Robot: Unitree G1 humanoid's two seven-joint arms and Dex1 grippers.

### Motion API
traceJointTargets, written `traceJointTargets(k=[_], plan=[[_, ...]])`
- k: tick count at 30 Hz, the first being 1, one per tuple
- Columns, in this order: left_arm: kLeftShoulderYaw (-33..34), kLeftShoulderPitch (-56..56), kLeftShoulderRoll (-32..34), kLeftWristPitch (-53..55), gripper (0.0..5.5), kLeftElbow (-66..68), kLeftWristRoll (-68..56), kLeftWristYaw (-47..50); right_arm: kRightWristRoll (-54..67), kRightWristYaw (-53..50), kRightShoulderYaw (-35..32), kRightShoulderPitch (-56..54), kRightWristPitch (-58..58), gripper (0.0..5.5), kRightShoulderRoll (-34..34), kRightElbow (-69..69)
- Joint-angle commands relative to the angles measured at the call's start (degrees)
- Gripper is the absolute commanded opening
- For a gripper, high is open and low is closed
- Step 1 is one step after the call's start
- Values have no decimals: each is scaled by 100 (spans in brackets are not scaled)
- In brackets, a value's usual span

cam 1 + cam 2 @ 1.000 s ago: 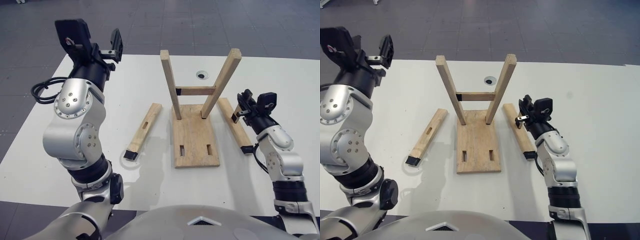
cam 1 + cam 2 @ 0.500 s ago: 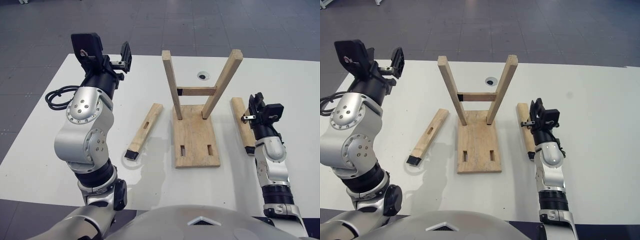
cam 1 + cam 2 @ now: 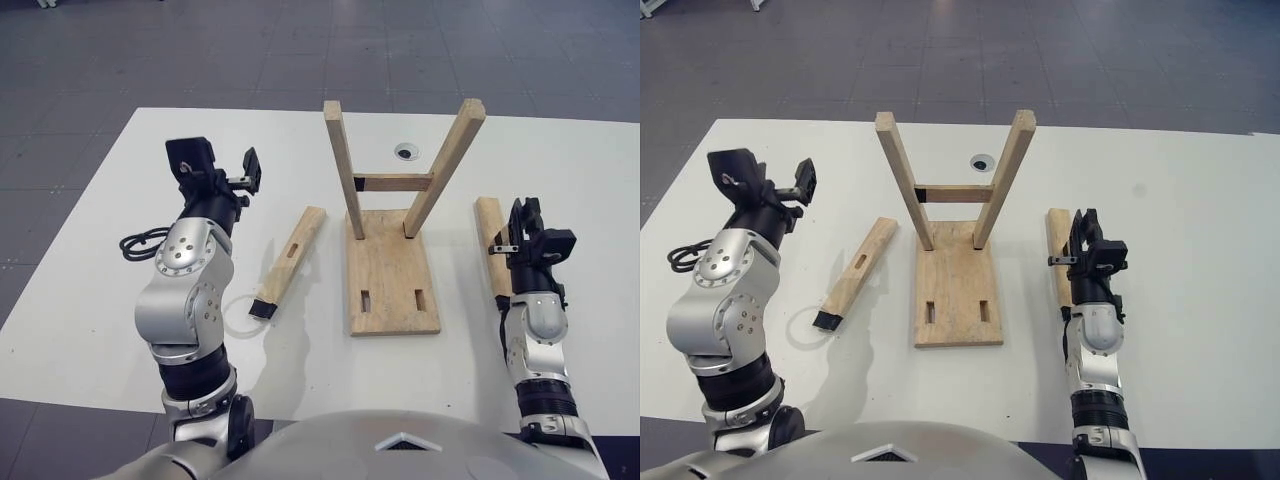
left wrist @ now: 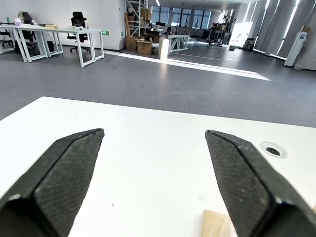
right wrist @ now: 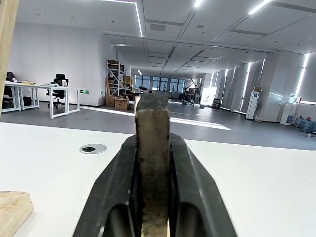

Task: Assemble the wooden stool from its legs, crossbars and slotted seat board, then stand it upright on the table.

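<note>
Left eye view: white table (image 3: 90, 230) on grey floor (image 3: 200, 50), left fingers (image 4: 59, 182) apart, right fingers (image 5: 111, 190) around crossbar.

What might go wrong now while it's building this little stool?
The right gripper is shut on a crossbar standing up from a loose leg beside the seat board; the narrow grip might let it twist when lifted. The two standing legs with their crossbar sit tilted in the board, so swinging that leg toward the empty slots may knock them over.

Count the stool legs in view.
4. Left upright leg and right upright leg stand on the seat board; loose leg lies left of it; fourth leg, right, by the right gripper.
</note>
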Motion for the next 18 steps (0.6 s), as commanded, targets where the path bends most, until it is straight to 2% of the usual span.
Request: traceJointTargets(k=[1,5,10,18], plan=[[-78,641,-10,-494,380,582,209,-107,-262,-246,80,341,1733,41,32,546],[-76,926,28,-832,380,882,254,-117,-86,-225,128,158,2077,41,103,-359],[-166,1101,14,-1087,380,1058,353,-141,-46,-200,140,114,2485,41,185,-853],[-151,1117,71,-1235,380,1240,407,-210,-103,-267,-92,214,2544,41,215,-846]])
